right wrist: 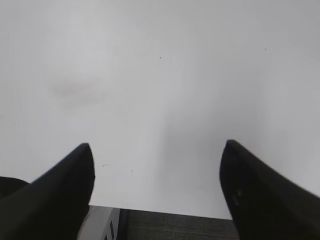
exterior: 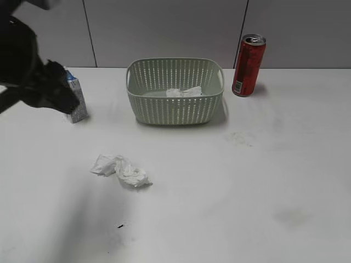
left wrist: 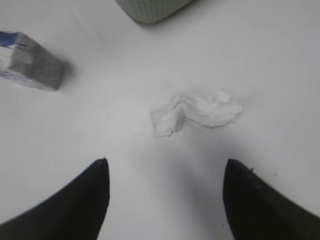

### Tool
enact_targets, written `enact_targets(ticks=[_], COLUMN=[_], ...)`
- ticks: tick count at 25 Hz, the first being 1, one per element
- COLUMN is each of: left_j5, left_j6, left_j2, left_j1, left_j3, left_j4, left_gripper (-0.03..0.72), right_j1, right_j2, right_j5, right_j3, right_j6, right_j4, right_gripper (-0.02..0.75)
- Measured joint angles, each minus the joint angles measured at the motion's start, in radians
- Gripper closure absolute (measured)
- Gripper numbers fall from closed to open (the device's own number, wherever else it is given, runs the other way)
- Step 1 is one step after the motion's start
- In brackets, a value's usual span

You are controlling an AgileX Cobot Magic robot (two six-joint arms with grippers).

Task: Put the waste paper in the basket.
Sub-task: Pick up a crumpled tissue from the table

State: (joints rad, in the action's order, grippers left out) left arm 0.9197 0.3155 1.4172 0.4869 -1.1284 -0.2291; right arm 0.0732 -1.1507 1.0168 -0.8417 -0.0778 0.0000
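A crumpled white waste paper wad lies on the white table, front left of the basket; it also shows in the left wrist view. The sage-green slotted basket stands at the back middle with white waste paper inside; its corner shows in the left wrist view. My left gripper is open and empty, above the table short of the loose wad; its dark arm shows at the far left. My right gripper is open and empty over bare table near the front edge.
A tall red can stands right of the basket. A grey-and-blue carton stands left of it, partly behind my left arm, and shows in the left wrist view. The table's front edge is under my right gripper.
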Motion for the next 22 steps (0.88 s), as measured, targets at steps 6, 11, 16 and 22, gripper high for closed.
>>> enact_targets(ticks=[6,11,16,22], left_j5=[0.007,0.010,0.007,-0.021], left_j6=[-0.031,-0.066,-0.089,-0.137], left_j2=[0.224,0.362,0.461,0.530], left_j1=[0.032,0.059,0.084,0.092], left_j3=[-0.066,-0.086,-0.122,-0.157], left_j4=[-0.049,-0.047,-0.006,0.099], left_gripper=[0.169,0.169,0.169,0.169], right_j1=[0.000,0.000,0.000,0.000], right_j2=[0.267,0.506,0.725,0.945], right_j5=[-0.042,-0.055,-0.056,-0.065], right_j3=[0.169,0.298,0.382,0.417], right_j6=[0.000,0.000,0.000,0.000], right_j4=[0.000,0.000,0.013,0.023], right_gripper=[0.146,0.146,0.146,0.146])
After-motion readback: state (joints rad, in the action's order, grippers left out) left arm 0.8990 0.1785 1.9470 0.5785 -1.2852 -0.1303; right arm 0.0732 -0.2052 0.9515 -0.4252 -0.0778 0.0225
